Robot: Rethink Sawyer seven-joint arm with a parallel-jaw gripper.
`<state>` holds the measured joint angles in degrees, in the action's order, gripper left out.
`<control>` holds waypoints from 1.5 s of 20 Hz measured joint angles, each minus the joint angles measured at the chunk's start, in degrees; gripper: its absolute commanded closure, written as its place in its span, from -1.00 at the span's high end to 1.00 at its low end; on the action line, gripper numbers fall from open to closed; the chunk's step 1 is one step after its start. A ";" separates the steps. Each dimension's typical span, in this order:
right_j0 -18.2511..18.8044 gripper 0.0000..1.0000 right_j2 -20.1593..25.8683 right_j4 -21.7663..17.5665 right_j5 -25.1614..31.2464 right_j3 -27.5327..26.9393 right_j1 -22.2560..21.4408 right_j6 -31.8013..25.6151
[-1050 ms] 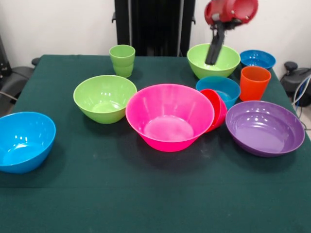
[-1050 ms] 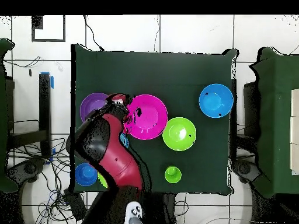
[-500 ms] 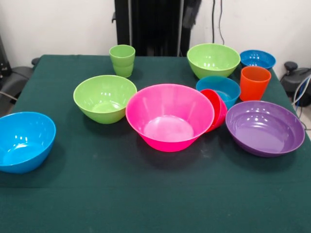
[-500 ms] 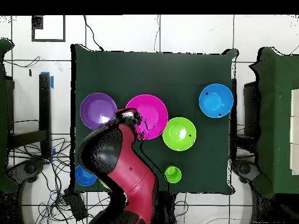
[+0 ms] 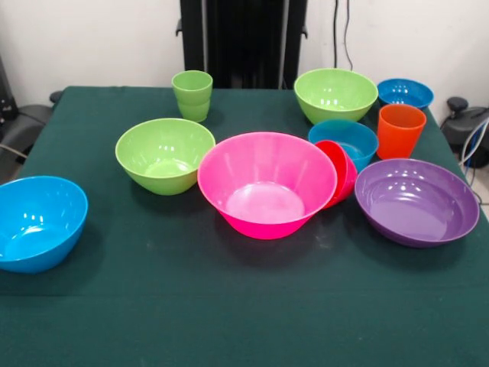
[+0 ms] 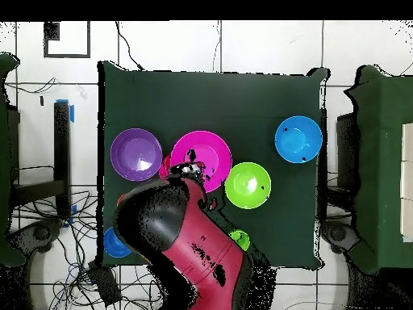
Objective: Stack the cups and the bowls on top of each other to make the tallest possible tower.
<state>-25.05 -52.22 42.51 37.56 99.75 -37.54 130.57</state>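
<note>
Table (image 5: 229, 321): wide open cloth is lying along the near edge.
- Bowls, all sitting empty and unstacked: pink bowl (image 5: 267, 183) mid-table; lime bowl (image 5: 164, 155) just beside it; second lime bowl (image 5: 335, 94) at the far edge; blue bowl (image 5: 38, 222) overhanging the left edge; purple bowl (image 5: 416, 200) at the right edge.
- Green cup (image 5: 192, 95) at the far edge; orange cup (image 5: 400, 130) near the right edge.
- My gripper (image 6: 187, 170) is hanging over the pink bowl's rim; wide or narrow, I cannot tell.

Arm (image 6: 189, 250): red and black, fills lower centre of overhead view | reaches up-frame from bottom edge | front view: arm absent | gripper: state not discernible
</note>
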 measured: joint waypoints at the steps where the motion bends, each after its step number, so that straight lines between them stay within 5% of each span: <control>1: 0.00 -1.00 -0.90 -0.47 1.05 -0.89 0.01 0.01; 21: 2.81 -1.00 -2.51 -3.79 2.59 -7.06 -3.50 0.11; 30: 3.94 -1.00 -2.53 -5.82 12.39 -10.64 -6.08 0.11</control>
<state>-21.11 -54.76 36.69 49.95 89.12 -43.62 130.68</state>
